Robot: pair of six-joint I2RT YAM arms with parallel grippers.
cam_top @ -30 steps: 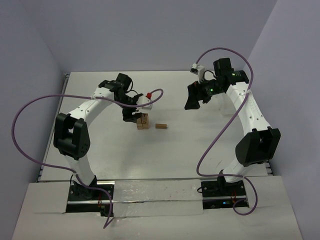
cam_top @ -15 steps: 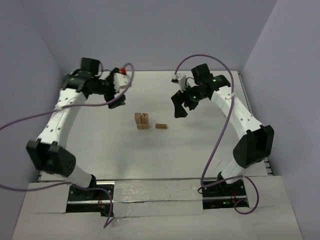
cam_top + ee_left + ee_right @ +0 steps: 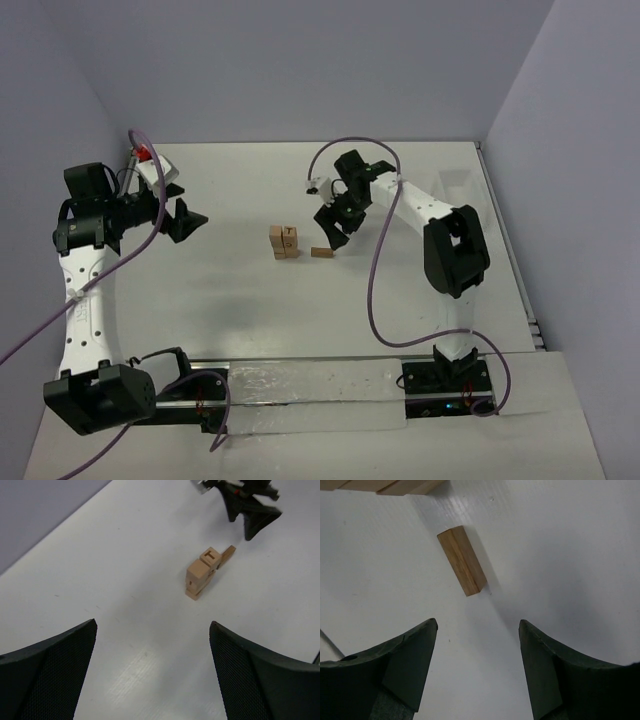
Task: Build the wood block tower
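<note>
A small cluster of tan wood blocks (image 3: 284, 242) stands stacked mid-table, also in the left wrist view (image 3: 201, 573). One short cuboid (image 3: 321, 252) lies flat just right of it, seen close in the right wrist view (image 3: 462, 560). My right gripper (image 3: 331, 224) is open and empty, hovering just behind and right of the lone cuboid. My left gripper (image 3: 190, 221) is open and empty, far left of the stack, its fingers (image 3: 60, 665) framing bare table. The edge of the stack shows at the top of the right wrist view (image 3: 385, 485).
The white table (image 3: 400, 300) is walled by grey-purple panels at the back and sides. Purple cables loop from both arms. The arm bases stand at the near edge on a raised strip (image 3: 310, 385).
My left arm has swung away from the stack to the far left. My right gripper has moved down and left toward the lone cuboid. The blocks have not moved.
</note>
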